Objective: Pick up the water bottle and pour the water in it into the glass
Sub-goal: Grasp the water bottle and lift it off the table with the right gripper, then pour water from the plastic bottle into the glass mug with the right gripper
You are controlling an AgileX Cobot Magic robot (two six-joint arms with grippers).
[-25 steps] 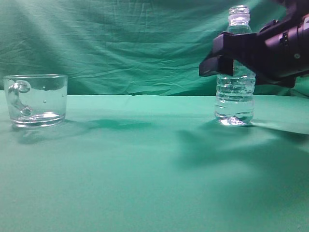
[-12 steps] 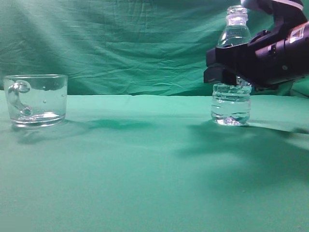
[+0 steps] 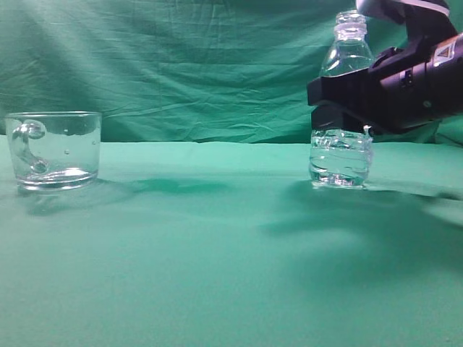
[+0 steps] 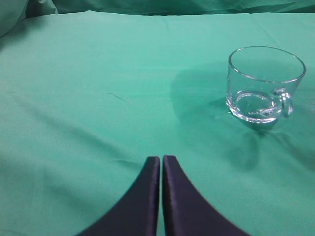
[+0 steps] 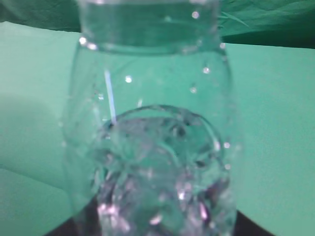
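no label or writing can be read on the water bottle (image 3: pixel 346 108), which is pinched at mid-body by the right tool (image 3: pixel 334 101) at the right of the green tabletop (image 3: pixel 217 246), its base resting on the cloth. the glass (image 3: pixel 53 149) is set well apart, near the left edge. the left tool (image 4: pixel 161 167) is seen pressed together above open cloth.

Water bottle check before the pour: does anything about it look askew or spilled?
The water bottle stands about upright in the right gripper, neck uncapped. No spilled water shows on the cloth. The glass stands upright, apart.
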